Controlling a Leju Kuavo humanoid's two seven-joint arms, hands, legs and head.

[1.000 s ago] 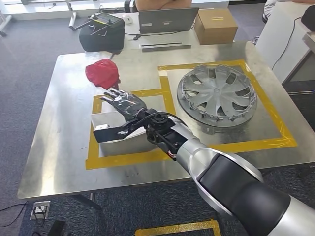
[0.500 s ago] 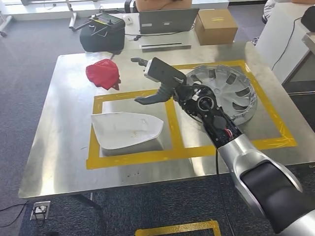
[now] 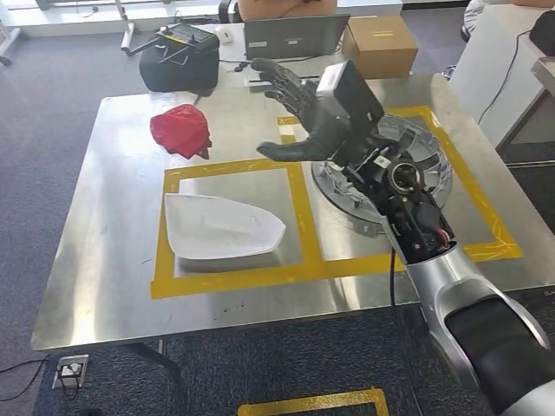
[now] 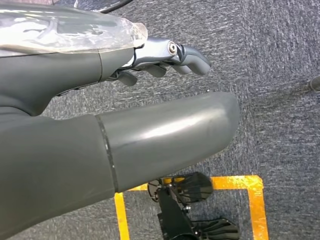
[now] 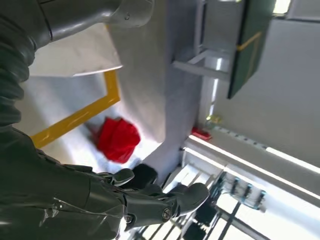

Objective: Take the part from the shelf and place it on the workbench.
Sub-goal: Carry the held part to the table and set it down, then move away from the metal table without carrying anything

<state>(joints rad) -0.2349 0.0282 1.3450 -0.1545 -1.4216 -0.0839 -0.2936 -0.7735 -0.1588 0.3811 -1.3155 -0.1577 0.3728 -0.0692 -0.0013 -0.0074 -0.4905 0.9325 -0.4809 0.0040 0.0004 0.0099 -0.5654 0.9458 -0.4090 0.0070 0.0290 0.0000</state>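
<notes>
Part [image 3: 221, 229], a white, curved, pointed shell, is lying flat on the workbench [image 3: 118, 251] inside the left yellow-taped square [image 3: 231, 277]. Right hand [image 3: 304, 117] is hovering above the table, fingers spread, holding nothing. Left hand [image 4: 113, 125] is hanging over carpet, empty. Red cloth [image 3: 180, 130] and wheel cover [image 3: 428, 169] are lying nearby.
</notes>
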